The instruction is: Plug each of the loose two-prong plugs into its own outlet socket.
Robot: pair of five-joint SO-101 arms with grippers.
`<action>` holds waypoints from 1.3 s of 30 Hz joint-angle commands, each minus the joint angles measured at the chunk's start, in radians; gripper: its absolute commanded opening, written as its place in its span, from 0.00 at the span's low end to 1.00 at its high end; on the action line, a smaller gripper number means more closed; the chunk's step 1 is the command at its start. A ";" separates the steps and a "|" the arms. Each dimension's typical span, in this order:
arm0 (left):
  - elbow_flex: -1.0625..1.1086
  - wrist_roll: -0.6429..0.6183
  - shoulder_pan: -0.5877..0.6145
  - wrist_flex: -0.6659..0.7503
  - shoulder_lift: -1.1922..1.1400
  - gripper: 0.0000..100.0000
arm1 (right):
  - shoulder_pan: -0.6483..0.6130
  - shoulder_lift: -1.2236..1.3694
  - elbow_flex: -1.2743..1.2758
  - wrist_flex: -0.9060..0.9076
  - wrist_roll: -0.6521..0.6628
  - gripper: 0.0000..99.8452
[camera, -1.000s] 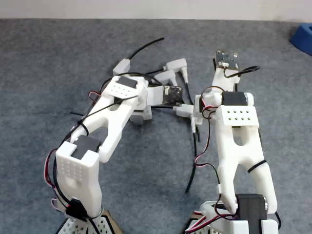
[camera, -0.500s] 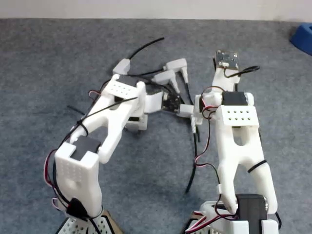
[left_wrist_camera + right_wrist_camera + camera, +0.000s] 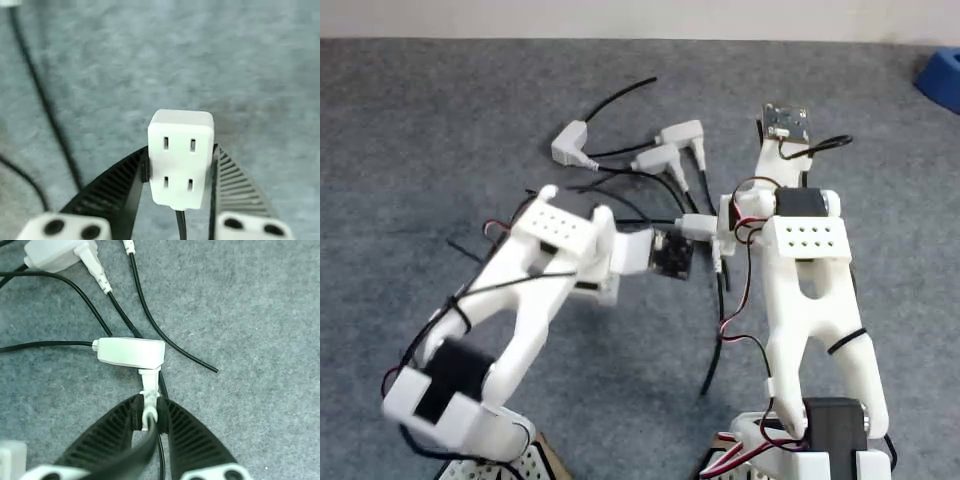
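Two sockets empty on outlet block, clamped in left jaws. Right jaws pinch plug by cord stub, near block. Step: lining up. Next, likely: left jaws set block down, let go.

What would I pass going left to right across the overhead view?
Left arm → white plug held by the right gripper → right arm → blue object at the edge.

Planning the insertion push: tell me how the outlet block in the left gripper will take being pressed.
The outlet block looks like rigid moulded plastic, so it should not flex. Its smooth sides are pinched by the left gripper, so a hard push could slide or twist it. Its black cord may tug.
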State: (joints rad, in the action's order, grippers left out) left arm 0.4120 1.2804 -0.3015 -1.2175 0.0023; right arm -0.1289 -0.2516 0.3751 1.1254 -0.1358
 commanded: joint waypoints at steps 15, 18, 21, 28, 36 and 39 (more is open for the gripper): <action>0.314 -0.212 -0.101 0.333 0.217 0.18 | 0.007 -0.008 -0.048 0.004 0.009 0.01; 0.309 -0.207 -0.120 0.293 0.219 0.18 | 0.007 -0.008 -0.048 0.004 0.009 0.01; 0.309 -0.206 -0.125 0.288 0.219 0.18 | 0.005 -0.008 -0.048 0.004 0.011 0.01; 0.309 -0.206 -0.125 0.287 0.220 0.18 | 0.005 -0.008 -0.048 0.004 0.011 0.01; 0.332 -0.207 -0.125 0.267 0.271 0.18 | 0.005 -0.008 -0.048 0.004 0.011 0.01; 0.335 -0.206 -0.119 0.264 0.265 0.21 | 0.005 -0.008 -0.048 0.004 0.011 0.01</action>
State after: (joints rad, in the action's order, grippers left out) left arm 0.7511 1.0779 -0.4166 -0.9444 0.2340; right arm -0.1289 -0.2516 0.3751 1.1254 -0.1327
